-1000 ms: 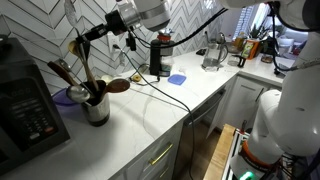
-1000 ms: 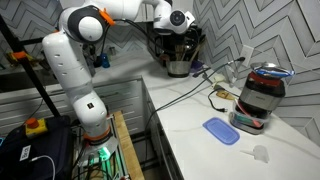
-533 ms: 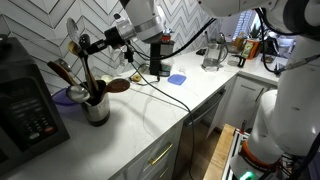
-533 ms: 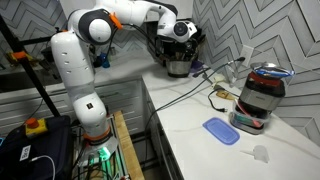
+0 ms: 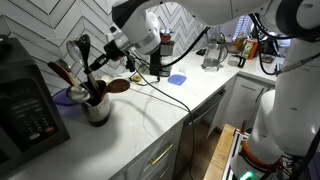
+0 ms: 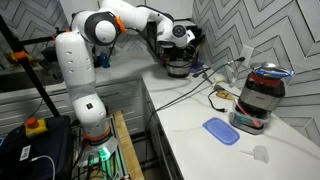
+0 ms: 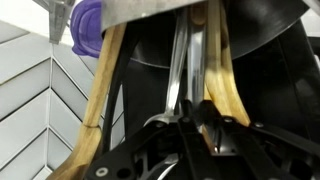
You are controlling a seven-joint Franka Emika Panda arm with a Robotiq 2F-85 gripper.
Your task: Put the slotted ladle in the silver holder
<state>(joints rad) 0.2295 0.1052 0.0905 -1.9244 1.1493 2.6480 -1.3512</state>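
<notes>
We see the bench (image 5: pixel 150 110), with the arm (image 5: pixel 200 12) reaching to its end near the wall-side edge. The silver holder (image 5: pixel 97 110) stands upright there. We read the gripper (image 5: pixel 101 63) just above it, jaws clamped on the slotted ladle (image 5: pixel 84 50). The ladle's handle runs down into the holder between two wooden spoons (image 7: pixel 100 90).

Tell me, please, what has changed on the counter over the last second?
The pincer came down and in toward the silver holder, carrying the slotted ladle that it grips. The ladle is now close over the wooden spoons standing in the holder. Nothing was let go. Holder, spoons and everything else stayed put.
</notes>
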